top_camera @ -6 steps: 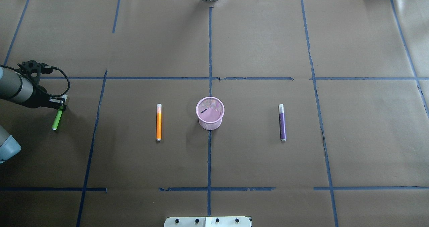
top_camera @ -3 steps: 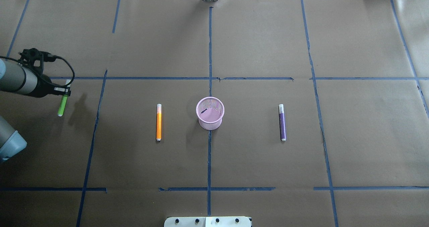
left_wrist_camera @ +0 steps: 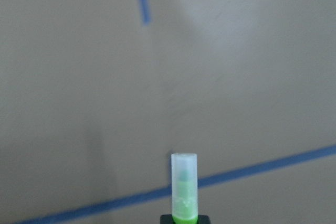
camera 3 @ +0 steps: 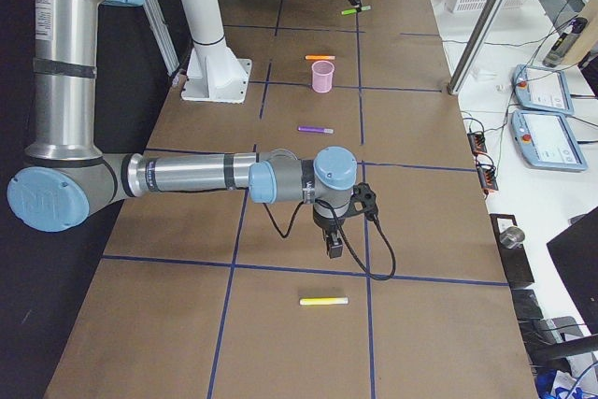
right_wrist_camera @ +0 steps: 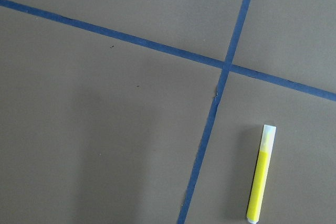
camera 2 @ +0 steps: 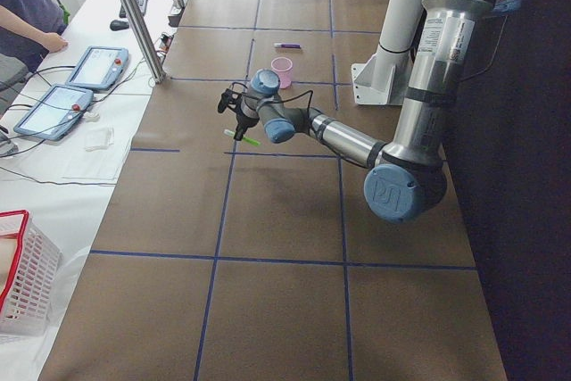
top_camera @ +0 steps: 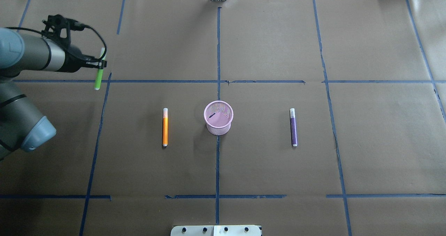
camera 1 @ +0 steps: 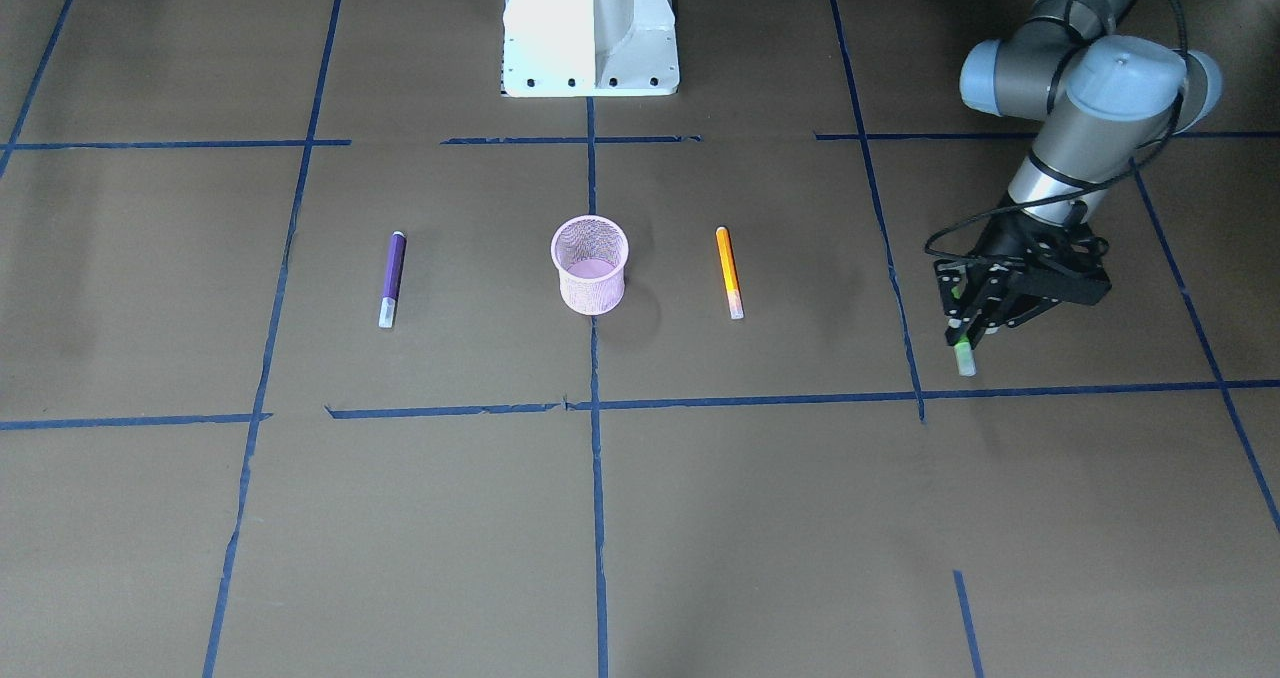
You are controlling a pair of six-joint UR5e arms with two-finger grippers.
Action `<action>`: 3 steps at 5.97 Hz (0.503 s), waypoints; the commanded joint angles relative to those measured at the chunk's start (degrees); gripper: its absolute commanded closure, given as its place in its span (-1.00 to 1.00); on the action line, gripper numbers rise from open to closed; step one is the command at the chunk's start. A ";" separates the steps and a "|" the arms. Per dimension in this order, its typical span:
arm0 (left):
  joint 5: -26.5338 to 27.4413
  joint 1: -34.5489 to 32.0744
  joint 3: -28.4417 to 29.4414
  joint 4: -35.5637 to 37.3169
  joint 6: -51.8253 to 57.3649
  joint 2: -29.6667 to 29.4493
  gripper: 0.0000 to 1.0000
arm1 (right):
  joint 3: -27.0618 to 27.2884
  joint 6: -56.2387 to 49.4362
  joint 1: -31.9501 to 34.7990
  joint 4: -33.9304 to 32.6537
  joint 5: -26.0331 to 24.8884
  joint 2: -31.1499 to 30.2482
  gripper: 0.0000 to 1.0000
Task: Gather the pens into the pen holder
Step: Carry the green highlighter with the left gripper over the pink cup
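Carrying a green pen [top_camera: 99,77] in the left tool [top_camera: 101,66], with no pen seen in the pen holder [top_camera: 217,128] yet.

Across the middle of the surface [top_camera: 264,166], left to right, lie the orange pen [top_camera: 165,127], the upright pink mesh holder and the purple pen [top_camera: 293,127], each pen well apart from the holder. Out at the right end, the yellow pen [camera 3: 323,302] lies flat with the right tool [camera 3: 334,242] hanging near it; whether that tool is open cannot be told. Farther off on the left, the left tool is closed on the green pen near its capped end, raised off the surface and well apart from the holder. By this, all four pens remain to be dropped in.
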 commanded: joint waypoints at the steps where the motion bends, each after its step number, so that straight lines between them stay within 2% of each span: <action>1: 7.63 6.32 -2.04 -0.06 -4.44 -7.22 0.94 | -0.03 0.07 0.00 0.00 0.00 0.03 -1.00; 3: 23.07 18.08 -1.88 -0.06 -4.38 -12.60 0.96 | -0.03 -0.02 0.00 0.00 0.00 0.03 -1.00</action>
